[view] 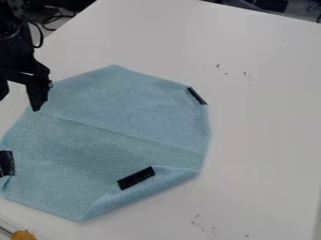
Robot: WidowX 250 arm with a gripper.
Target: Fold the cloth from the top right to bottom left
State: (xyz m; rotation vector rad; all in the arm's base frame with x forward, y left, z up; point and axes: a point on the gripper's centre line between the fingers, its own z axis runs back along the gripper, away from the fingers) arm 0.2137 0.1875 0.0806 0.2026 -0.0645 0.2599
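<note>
Lying on the white surface [263,131], the thin light blue cloth [113,122] is mostly flat. Its bottom right edge curls over, but the big fold is left to do. The black gripper [19,104], by the cloth's upper left, probably has its fingers apart.
</note>
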